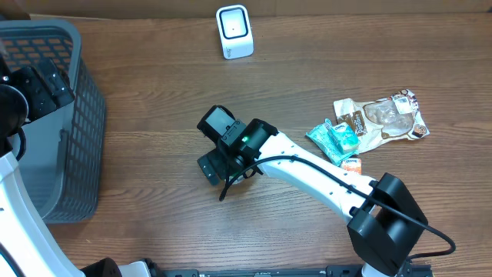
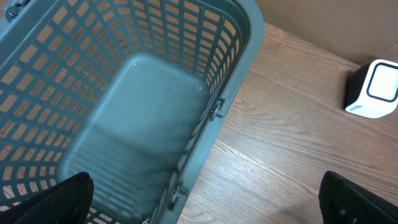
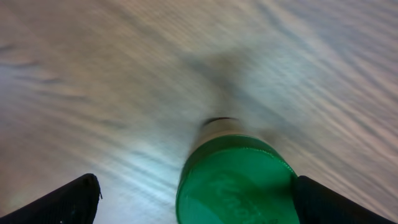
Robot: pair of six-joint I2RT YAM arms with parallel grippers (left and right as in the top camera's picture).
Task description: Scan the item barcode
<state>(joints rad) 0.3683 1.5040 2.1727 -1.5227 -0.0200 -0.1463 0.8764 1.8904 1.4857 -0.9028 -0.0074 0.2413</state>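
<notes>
I count one grey plastic lattice basket, one white box-shaped scanner, one green round container, and three snack packets: beige crinkled packet, teal packet, small orange packet.

- A wooden table fills the view.
- A grey mesh basket sits at the left edge of the table.
- The left gripper hangs above the basket's rim, its black fingers spread.
- A small white scanner stands near the far edge, well apart from everything else.
- The right arm reaches in from the lower right to mid-table; the right gripper points almost straight down, its fingers wide apart, a green light on the wrist.
- On the right lie a clear snack packet, a teal packet touching it, and a small orange packet just beside the arm.
</notes>
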